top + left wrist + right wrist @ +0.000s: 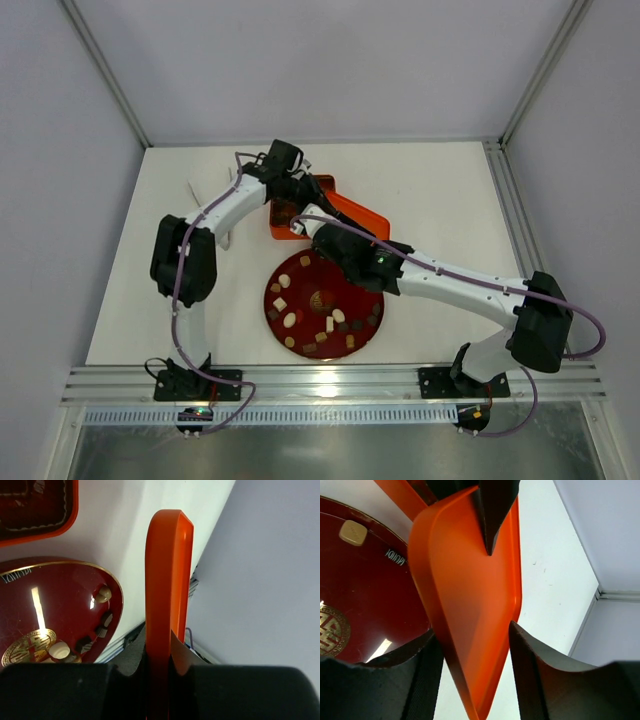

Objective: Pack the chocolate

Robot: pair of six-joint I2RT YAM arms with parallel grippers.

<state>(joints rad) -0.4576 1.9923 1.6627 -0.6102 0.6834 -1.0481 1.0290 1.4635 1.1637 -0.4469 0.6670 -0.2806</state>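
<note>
Your left tool clamps the orange plastic lid on edge. Your right tool straddles it, grip uncertain. The bite-size chocolate pieces lie at 6 o'clock, nearer your right.

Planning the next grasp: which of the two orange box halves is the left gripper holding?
The plain orange plastic lid, clamped edge-up in the left gripper. The other half, the orange tray with a dark scalloped liner, lies flat on the white table.

Fig.: white tabletop w/ round dark-red plate, gold emblem at ctr. Orange tray w/ dark scalloped liner lies just beyond plate. Orange lid beside tray, on its right. Alu. rail along near edge.
</note>
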